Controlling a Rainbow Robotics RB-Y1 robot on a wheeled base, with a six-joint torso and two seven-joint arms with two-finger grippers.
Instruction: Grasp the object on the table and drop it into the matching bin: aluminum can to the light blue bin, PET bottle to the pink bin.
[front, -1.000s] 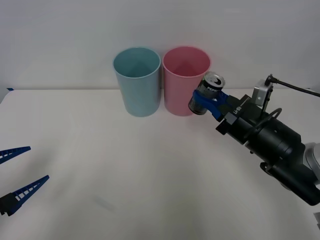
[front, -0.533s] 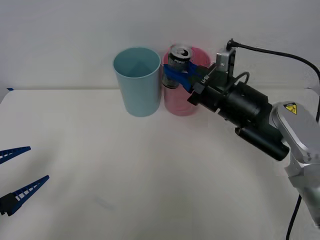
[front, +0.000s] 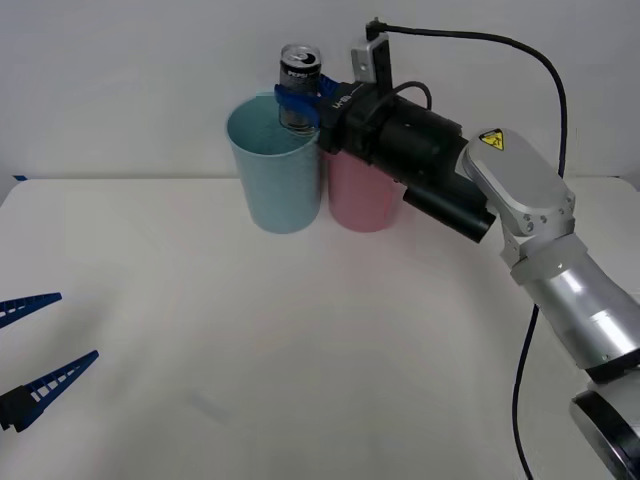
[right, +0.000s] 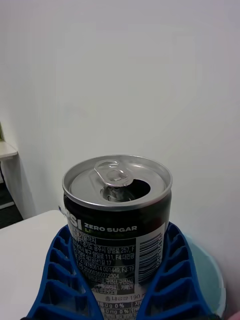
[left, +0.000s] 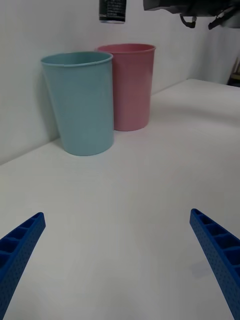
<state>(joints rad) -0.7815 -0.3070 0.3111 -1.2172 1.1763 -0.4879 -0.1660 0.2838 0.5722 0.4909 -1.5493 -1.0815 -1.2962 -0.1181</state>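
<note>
While clamped upright in right claw (front: 297, 103), aluminum can (front: 298, 72) hangs above light blue bin (front: 275, 170) rim, pink bin (front: 360, 195) beside: placed for matching drop. Left claw (front: 30, 350) open, parked low over bench (front: 300, 340).

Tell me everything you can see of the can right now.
The aluminum can is small and dark, with a shiny silver top whose pull-tab mouth is open and white print reading ZERO SUGAR. It stands upright, clamped between the blue ribbed fingers of the right gripper, in the air above the light blue bin, touching nothing else.
</note>
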